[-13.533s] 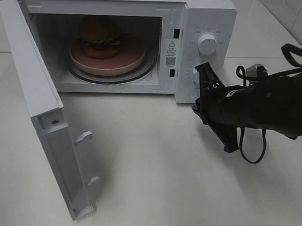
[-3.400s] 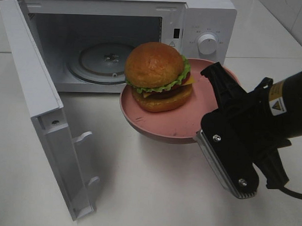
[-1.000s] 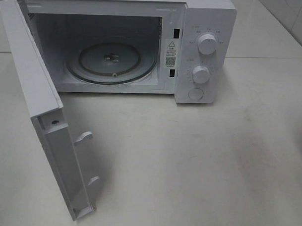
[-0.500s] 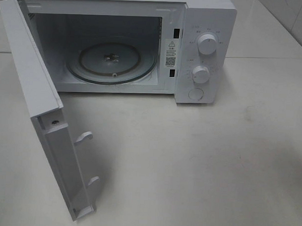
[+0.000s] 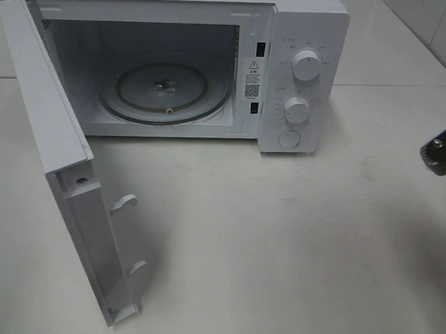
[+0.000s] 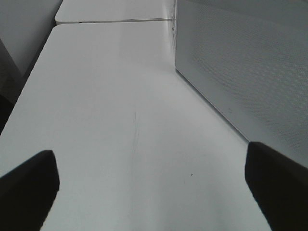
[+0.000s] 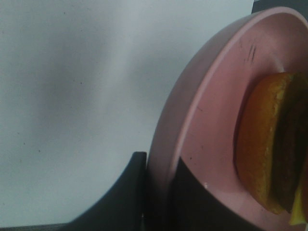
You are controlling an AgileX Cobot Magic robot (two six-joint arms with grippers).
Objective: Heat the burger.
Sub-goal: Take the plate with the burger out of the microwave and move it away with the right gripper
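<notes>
Comparing with a few seconds ago: the burger (image 7: 269,154) and its pink dish (image 7: 192,125) were then already out of the high view, with no arm in sight; now, too, neither shows in the high view, and only a dark bit of the right arm (image 5: 441,149) pokes in at the edge, well to the right of the microwave. The glass turntable (image 5: 167,92) inside lies bare. Much earlier, the dish sat on that turntable with the burger on it. Judgement: the food has come out of the oven, so the heating step looks done and the dish is being carried off.

Right claw (image 7: 156,192): nearly closed, pinching the dish rim, one dark finger either side of it. The burger rests on the dish, seen only by the right wrist camera, away from the microwave.

Left claw (image 6: 149,185): jaws spread wide, holding nothing, hovering over the desk (image 6: 110,96) beside the microwave's perforated side wall.

Materials:
- Microwave: white, boxy, smooth casing; door (image 5: 62,169) swung fully open; two round knobs on the panel.
- Turntable: clear glass disc, ridged ring.
- Dish: salmon-pink, matte, shallow, a few dark scuffs.
- Burger: yellowish-brown bun, dark filling layers.
- Desk: white, smooth, faintly speckled.
</notes>
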